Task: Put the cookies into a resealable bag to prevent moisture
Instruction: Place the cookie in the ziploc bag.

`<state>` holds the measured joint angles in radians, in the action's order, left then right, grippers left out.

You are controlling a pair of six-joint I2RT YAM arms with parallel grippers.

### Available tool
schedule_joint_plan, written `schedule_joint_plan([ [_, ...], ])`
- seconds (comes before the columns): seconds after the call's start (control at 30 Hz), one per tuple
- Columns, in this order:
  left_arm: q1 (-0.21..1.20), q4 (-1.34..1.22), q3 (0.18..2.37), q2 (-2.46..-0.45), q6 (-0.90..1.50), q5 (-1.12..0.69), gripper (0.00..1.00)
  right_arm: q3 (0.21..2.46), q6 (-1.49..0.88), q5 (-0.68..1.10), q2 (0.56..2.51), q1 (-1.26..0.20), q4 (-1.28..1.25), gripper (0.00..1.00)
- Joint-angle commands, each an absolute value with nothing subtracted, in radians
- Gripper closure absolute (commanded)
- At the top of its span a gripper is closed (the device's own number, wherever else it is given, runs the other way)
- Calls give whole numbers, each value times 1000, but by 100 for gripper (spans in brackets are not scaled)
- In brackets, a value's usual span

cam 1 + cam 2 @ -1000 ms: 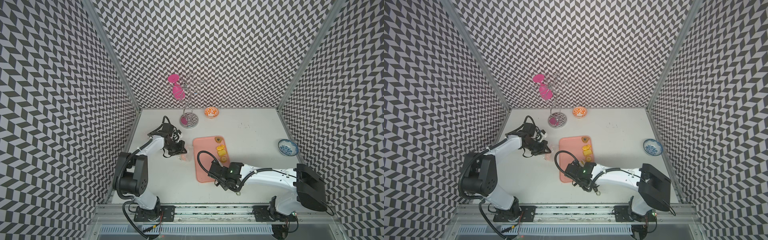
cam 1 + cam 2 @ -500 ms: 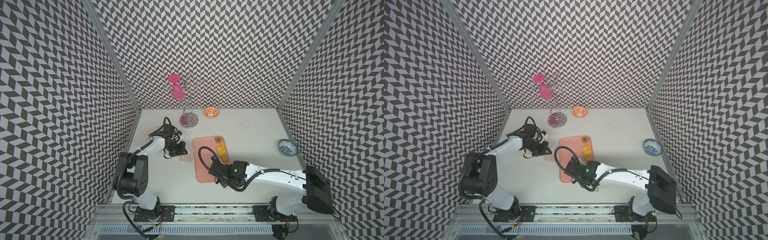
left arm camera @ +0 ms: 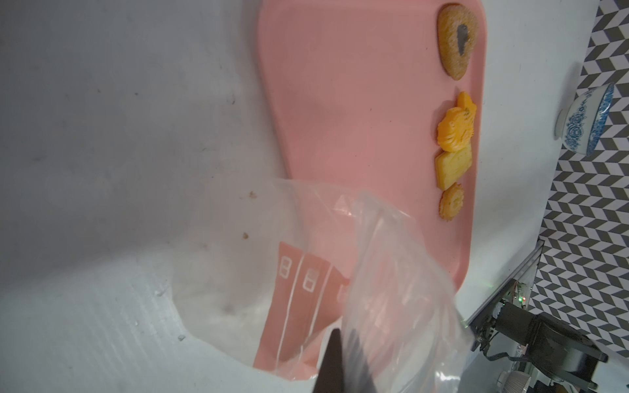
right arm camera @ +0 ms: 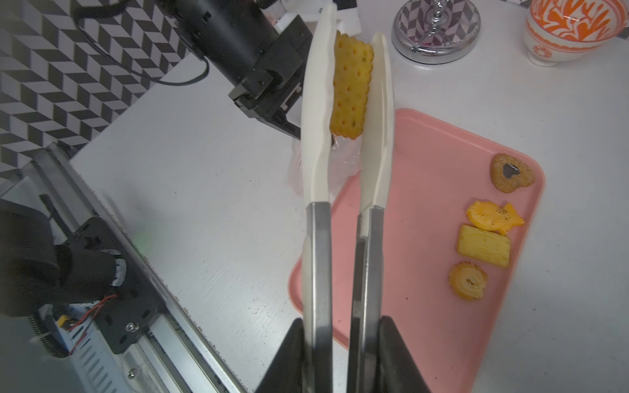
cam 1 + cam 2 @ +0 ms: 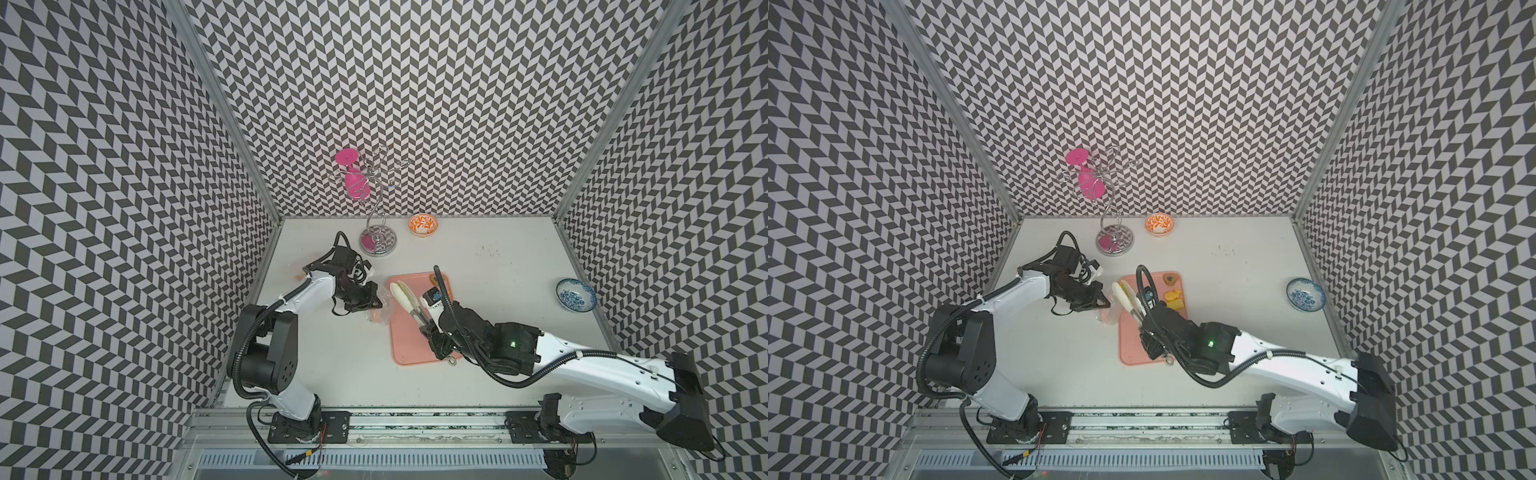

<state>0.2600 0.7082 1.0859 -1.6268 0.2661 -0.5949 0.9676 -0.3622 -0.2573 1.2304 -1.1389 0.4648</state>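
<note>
The bag (image 3: 391,272) has pink label strips (image 3: 299,306) with illegible white marks.

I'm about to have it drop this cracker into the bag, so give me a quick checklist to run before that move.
1. The cracker pinched near the tips of the tongs: ok.
2. The right gripper shut on the handles of the tongs: ok.
3. The left gripper shut on the bag: ok.
4. Mouth of the bag open toward the tongs: cannot tell; the clear film is crumpled.
5. Tips of the tongs over the mouth of the bag: cannot tell.
6. The tray emptied: not ok; heart, fish, square and swirl lie on it.
</note>
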Motion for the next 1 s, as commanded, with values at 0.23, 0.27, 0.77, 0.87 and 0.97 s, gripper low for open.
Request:
schedule_joint_plan([
  [0.23,294,719,1113,-1599,295,-644,97,910,-343,-32,1277,-1032,227,71],
  [0.27,295,720,1112,-1596,296,-646,97,904,-343,-14,1283,-1022,211,71],
  [0.77,288,735,1114,-1580,295,-642,97,910,-330,146,1375,-945,196,69],
  [0.87,287,746,1118,-1578,293,-638,97,910,-336,149,1373,-939,191,66],
  [0.97,287,751,1118,-1575,295,-639,97,911,-333,154,1379,-934,198,62],
])
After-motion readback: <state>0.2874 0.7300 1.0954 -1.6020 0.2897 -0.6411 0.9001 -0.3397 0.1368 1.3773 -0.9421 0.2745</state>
